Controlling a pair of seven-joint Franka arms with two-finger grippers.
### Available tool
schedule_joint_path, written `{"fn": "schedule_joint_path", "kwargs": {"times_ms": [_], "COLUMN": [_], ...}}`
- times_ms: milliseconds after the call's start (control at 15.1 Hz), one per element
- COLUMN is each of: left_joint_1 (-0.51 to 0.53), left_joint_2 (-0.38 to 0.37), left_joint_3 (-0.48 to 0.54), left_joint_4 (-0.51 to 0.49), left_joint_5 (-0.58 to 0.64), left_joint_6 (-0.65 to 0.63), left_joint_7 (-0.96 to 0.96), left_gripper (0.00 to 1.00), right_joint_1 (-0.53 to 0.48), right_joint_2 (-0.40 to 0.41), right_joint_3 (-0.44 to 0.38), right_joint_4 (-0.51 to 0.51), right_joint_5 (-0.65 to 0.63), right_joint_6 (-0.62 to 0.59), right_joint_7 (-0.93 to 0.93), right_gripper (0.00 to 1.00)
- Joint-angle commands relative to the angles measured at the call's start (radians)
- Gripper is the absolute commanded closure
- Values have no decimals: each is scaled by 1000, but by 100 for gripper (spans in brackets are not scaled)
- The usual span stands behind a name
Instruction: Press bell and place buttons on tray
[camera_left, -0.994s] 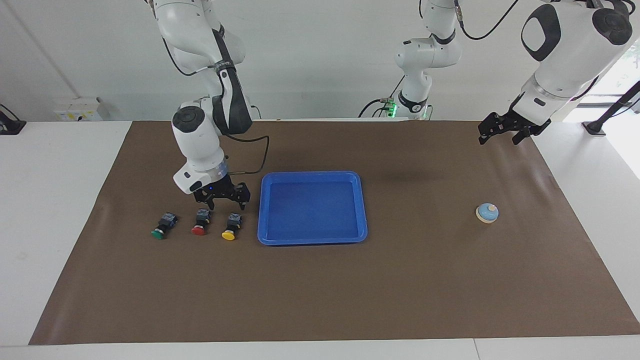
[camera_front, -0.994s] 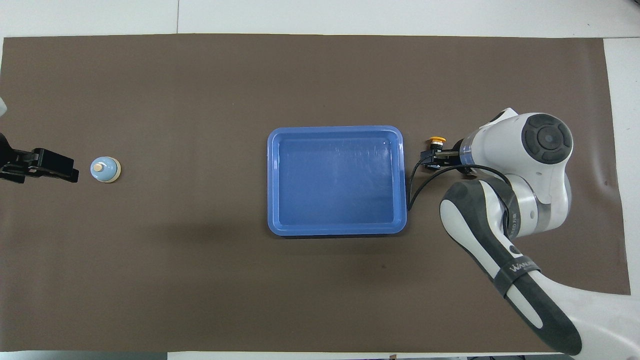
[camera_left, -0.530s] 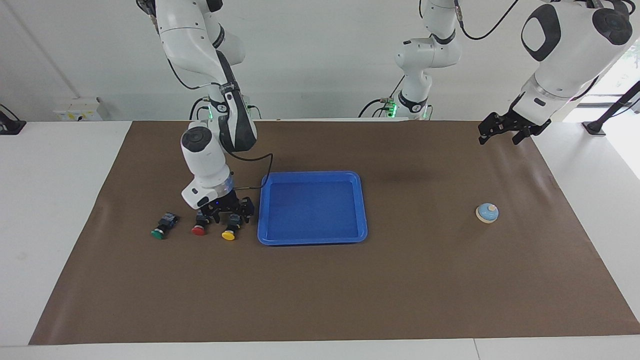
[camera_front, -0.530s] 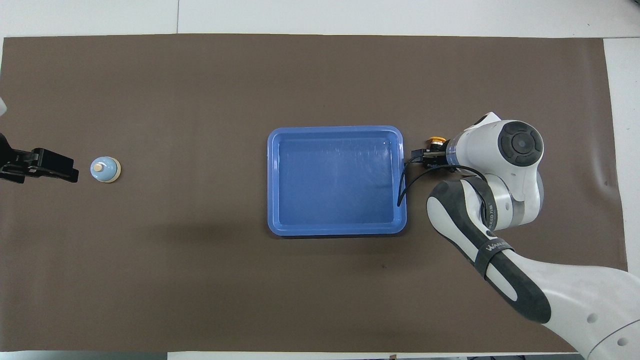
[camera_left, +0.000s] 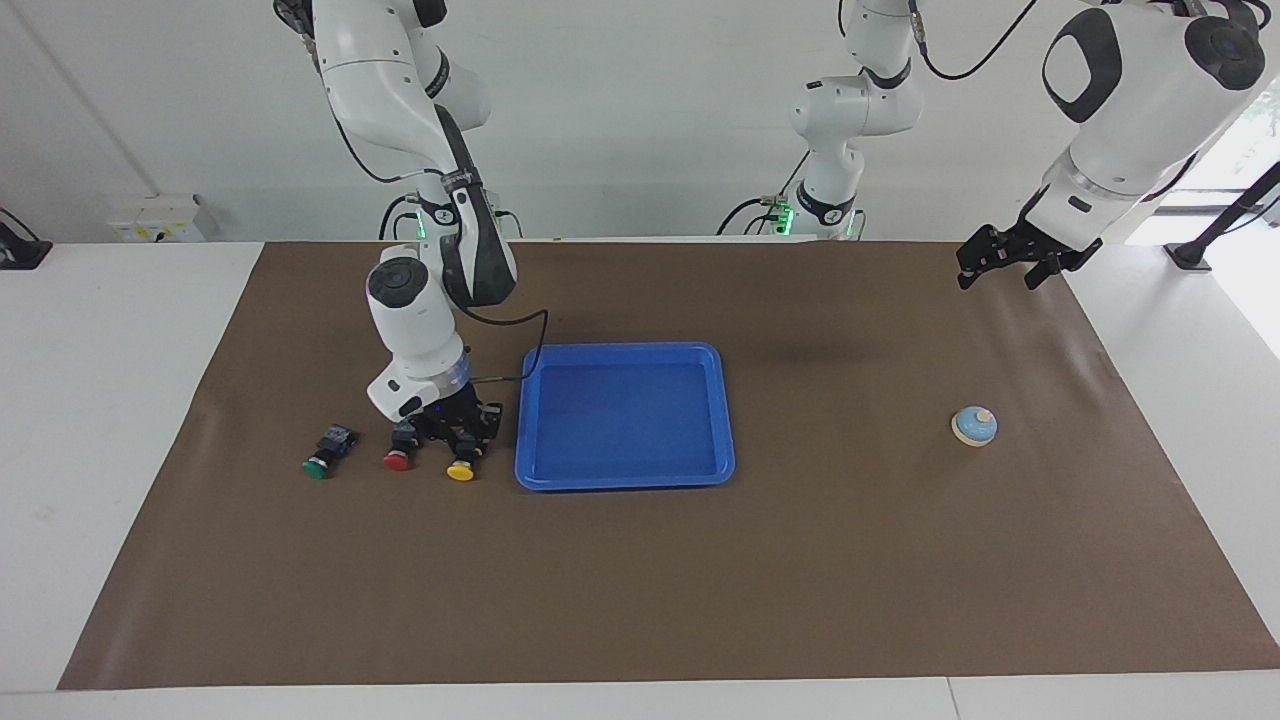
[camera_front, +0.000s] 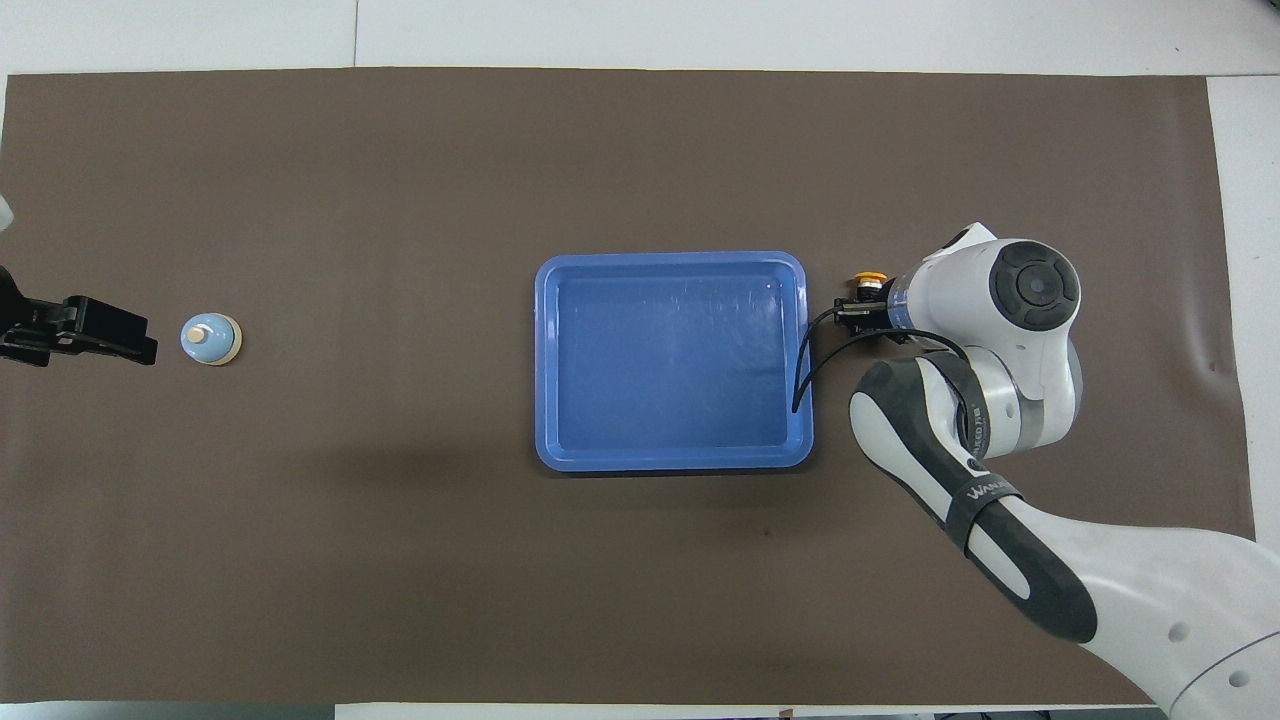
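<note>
The yellow button (camera_left: 461, 470) lies beside the blue tray (camera_left: 625, 483), toward the right arm's end of the table. The red button (camera_left: 400, 452) and the green button (camera_left: 325, 456) lie in a row with it. My right gripper (camera_left: 462, 440) is down at the mat, open, its fingers on either side of the yellow button's black body. In the overhead view only the yellow cap (camera_front: 872, 280) shows past this gripper (camera_front: 862, 305); the arm hides the red and green ones. The bell (camera_left: 974, 426) stands toward the left arm's end. My left gripper (camera_left: 1000, 278) waits open in the air.
A brown mat (camera_left: 640, 600) covers the table. The tray (camera_front: 670, 461) sits mid-mat with nothing in it. A black cable (camera_front: 805, 365) from the right wrist hangs over the tray's rim. In the overhead view the left gripper (camera_front: 130, 342) is beside the bell (camera_front: 210, 340).
My right gripper has moved from above the red and yellow buttons down to the mat, around the yellow button. The left arm, bell and tray have not moved.
</note>
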Motion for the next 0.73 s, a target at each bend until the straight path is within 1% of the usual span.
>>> {"fn": "schedule_joint_path", "kwargs": {"times_ms": [0, 133, 199, 265, 464, 530, 663], "left_joint_1": [-4, -4, -4, -4, -4, -4, -4], "left_joint_2": [-16, -16, -16, -16, -16, -16, -16], "left_joint_3": [5, 5, 5, 5, 5, 5, 5], "left_joint_4": [-14, -14, -14, -14, -14, -14, -14], "left_joint_5": [0, 0, 0, 0, 0, 0, 0], "left_joint_6": [3, 3, 3, 3, 3, 3, 3], "left_joint_7": [-12, -12, -12, -12, -12, -12, -12], "left_gripper": [0, 0, 0, 0, 0, 0, 0], "right_joint_1": [0, 31, 55, 89, 196, 220, 241], "right_joint_2": [0, 1, 1, 4, 16, 29, 52], "right_joint_3": [5, 5, 5, 5, 5, 5, 5], "right_joint_4": [123, 238, 288, 322, 315, 298, 249], "right_joint_5": [-16, -5, -3, -5, -5, -6, -7], "right_joint_6": [-156, -306, -368, -402, -358, -323, -225], "right_joint_7": [11, 32, 72, 126, 294, 340, 372], "right_gripper": [100, 100, 100, 100, 100, 100, 100]}}
